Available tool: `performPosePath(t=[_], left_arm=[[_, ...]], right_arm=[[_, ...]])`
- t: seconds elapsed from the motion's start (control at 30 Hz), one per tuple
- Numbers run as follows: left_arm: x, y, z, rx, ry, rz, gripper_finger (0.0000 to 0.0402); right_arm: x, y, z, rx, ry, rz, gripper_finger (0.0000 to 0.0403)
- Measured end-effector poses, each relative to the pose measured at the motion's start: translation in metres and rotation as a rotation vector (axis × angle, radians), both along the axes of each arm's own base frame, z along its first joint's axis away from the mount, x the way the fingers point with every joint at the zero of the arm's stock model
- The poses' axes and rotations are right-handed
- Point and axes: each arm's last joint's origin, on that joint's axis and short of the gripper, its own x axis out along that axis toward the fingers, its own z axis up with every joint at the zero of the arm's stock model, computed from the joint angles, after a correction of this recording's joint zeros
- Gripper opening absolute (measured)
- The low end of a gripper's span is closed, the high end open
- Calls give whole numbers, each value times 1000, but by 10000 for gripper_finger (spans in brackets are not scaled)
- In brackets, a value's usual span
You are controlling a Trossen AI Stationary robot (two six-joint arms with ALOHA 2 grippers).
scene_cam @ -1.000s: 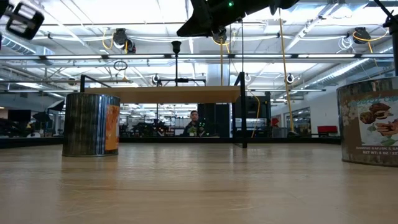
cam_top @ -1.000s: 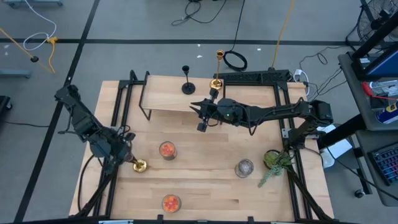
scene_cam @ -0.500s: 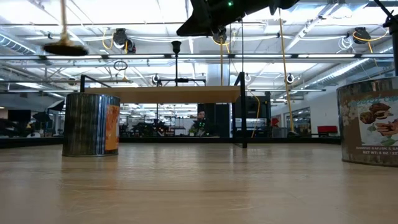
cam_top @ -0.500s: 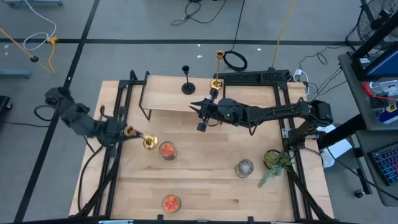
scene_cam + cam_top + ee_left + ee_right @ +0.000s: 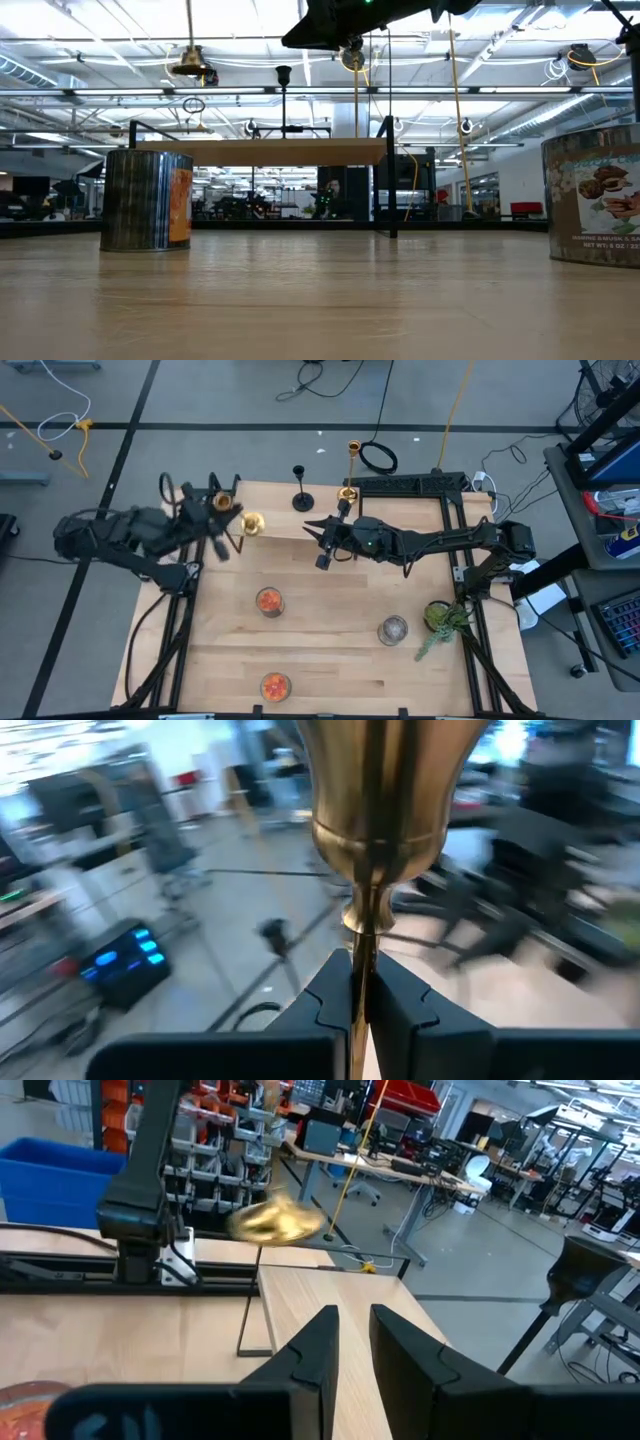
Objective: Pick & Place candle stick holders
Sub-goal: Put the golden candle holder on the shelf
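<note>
Clenched on the thin stem of a gold candle stick holder [image 5: 378, 810], the left gripper [image 5: 362, 982] has its jaws pressed to either side of the brass, as the left wrist view shows. From above, that holder [image 5: 247, 524] is in the air over the far left part of the worktop [image 5: 330, 640], at the left end of a low wooden shelf [image 5: 270, 518] and just beside the left gripper [image 5: 212, 520].

A second gold holder [image 5: 349, 472] stands upright on the shelf's right end, with the shorter black holder [image 5: 301, 488] upright just to its left.

Over the middle of the worktop hangs the right gripper [image 5: 325, 546], near the shelf's front edge; its jaws stand a little apart with nothing between them in the right wrist view [image 5: 352, 1342].

On the worktop lie two glass jars with orange contents [image 5: 269, 601], a clear jar [image 5: 392, 629] and a small green plant [image 5: 441, 619].
</note>
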Motion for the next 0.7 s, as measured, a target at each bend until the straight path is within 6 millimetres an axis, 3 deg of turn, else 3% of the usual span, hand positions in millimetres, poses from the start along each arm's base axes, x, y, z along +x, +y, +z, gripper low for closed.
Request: performPosePath(t=[0.1, 0.3, 0.47, 0.7], left_arm=[[11, 16, 0, -12, -22, 81, 20], [29, 52, -8, -82, 8, 27, 17], [22, 89, -11, -115, 4, 184, 17], [7, 134, -21, -243, -17, 194, 17]], right_arm=[[0, 0, 0, 0, 1, 0, 55], [0, 0, 0, 0, 5, 0, 55], [0, 0, -2, 1, 23, 0, 55], [-3, 0, -15, 3, 49, -1, 55]])
